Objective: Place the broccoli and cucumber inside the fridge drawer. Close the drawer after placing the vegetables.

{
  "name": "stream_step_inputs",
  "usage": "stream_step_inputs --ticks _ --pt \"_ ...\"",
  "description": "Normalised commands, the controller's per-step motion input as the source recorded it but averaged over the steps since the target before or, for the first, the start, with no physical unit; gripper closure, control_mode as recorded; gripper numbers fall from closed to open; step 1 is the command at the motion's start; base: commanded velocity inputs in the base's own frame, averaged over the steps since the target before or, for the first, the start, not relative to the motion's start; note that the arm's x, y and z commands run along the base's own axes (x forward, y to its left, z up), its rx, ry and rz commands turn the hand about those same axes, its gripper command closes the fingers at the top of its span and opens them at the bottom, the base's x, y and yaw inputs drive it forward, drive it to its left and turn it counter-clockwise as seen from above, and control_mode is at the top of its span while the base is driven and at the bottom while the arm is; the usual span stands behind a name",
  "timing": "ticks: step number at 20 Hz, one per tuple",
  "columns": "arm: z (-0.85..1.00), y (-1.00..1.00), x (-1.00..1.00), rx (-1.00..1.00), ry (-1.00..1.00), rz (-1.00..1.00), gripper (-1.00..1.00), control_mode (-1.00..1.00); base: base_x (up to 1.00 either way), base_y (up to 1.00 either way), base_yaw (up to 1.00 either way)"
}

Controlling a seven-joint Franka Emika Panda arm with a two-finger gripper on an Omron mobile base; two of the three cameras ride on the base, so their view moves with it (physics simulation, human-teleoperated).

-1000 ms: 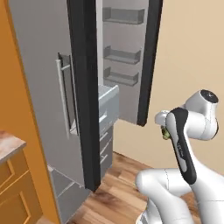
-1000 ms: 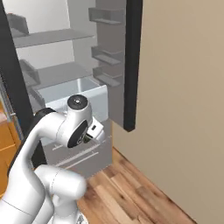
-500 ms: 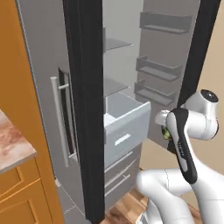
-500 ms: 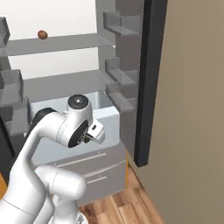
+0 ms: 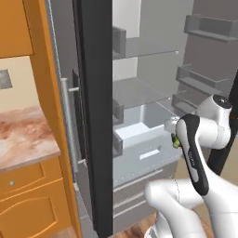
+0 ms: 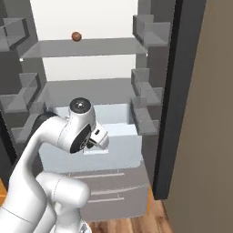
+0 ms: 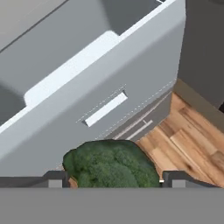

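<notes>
The broccoli [image 7: 111, 164], dark green and bumpy, sits between my two finger tips in the hand view, and my gripper [image 7: 111, 179] is shut on it. A bit of green shows at the gripper [image 5: 174, 139] in the left base view. The fridge drawer [image 7: 65, 72] is pulled out, pale with a light interior, just ahead of and below the hand. It also appears as the open fridge drawer [image 5: 144, 139] in front of the arm, and the gripper [image 6: 98, 139] hangs short of the near wall of the fridge drawer [image 6: 123, 150]. The cucumber is out of view.
The open fridge door's dark edge [image 6: 170, 91] stands to the right, its door shelves [image 5: 209, 28] beyond. A small brown item [image 6: 76, 35] rests on an upper shelf. Darker drawer fronts with bar handles [image 6: 107, 186] lie below. An orange cabinet with marble counter [image 5: 23, 139] is left.
The whole picture has shifted: the base has driven closer and squarer to the open fridge, so the drawer now lies right before the arm. The arm keeps its pose, broccoli still gripped.
</notes>
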Motion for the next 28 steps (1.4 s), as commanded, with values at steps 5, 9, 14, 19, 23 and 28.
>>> stream_step_inputs --ticks 5,9,14,19,23,28 --pt "0.00 0.00 0.00 0.00 0.00 0.00 1.00 1.00 0.67 -0.38 0.46" --pt "0.00 0.00 0.00 0.00 0.00 0.00 1.00 1.00 0.34 -0.38 0.38" --pt "0.00 0.00 0.00 0.00 0.00 0.00 1.00 1.00 0.04 -0.28 0.21" --pt "0.00 -0.06 0.47 0.00 0.08 0.07 1.00 -1.00 0.00 0.00 0.00" --pt "0.00 -0.03 0.82 0.00 0.29 0.12 1.00 -1.00 0.00 0.00 0.00" --pt "-0.01 0.00 0.84 0.00 0.32 0.17 1.00 -1.00 0.00 0.00 0.00"
